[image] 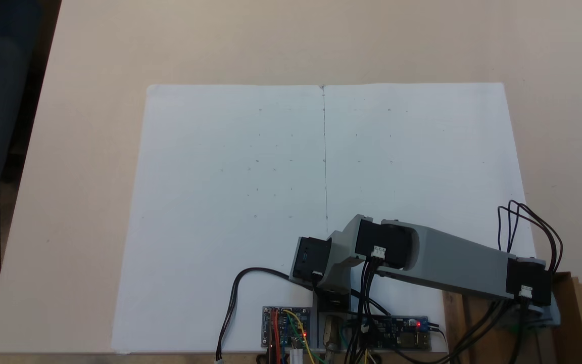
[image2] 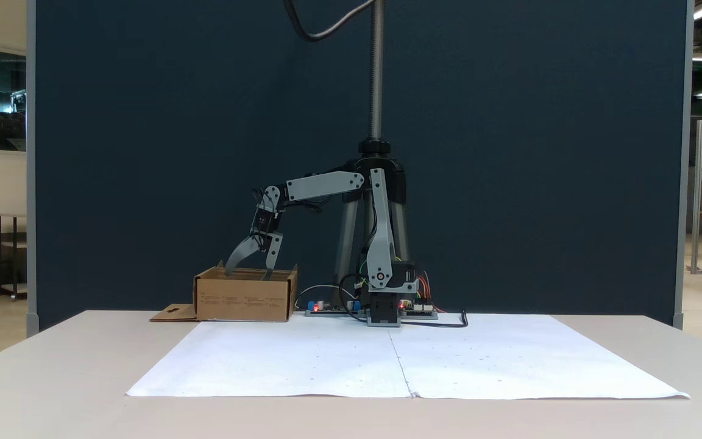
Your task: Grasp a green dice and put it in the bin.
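In a fixed view, my gripper [image2: 247, 272] hangs slightly tilted over the bin [image2: 244, 299], a brown cardboard box on the table's far left. Its two grey fingers [image2: 238, 253] are apart, and their tips reach the box's top rim. I see nothing between them. In the other fixed view, the grey arm [image: 452, 265] reaches right, over the bin [image: 581, 303] at the bottom right corner; the forearm covers the gripper there. The green dice is hidden from both fixed views.
A large white paper sheet [image: 321, 202] covers the table's middle. Circuit boards [image: 286, 327] and loose cables [image: 233, 303] lie by the arm's base. The bin's flap [image2: 174, 313] lies flat on the table beside it. A tripod [image2: 376, 183] stands behind the arm.
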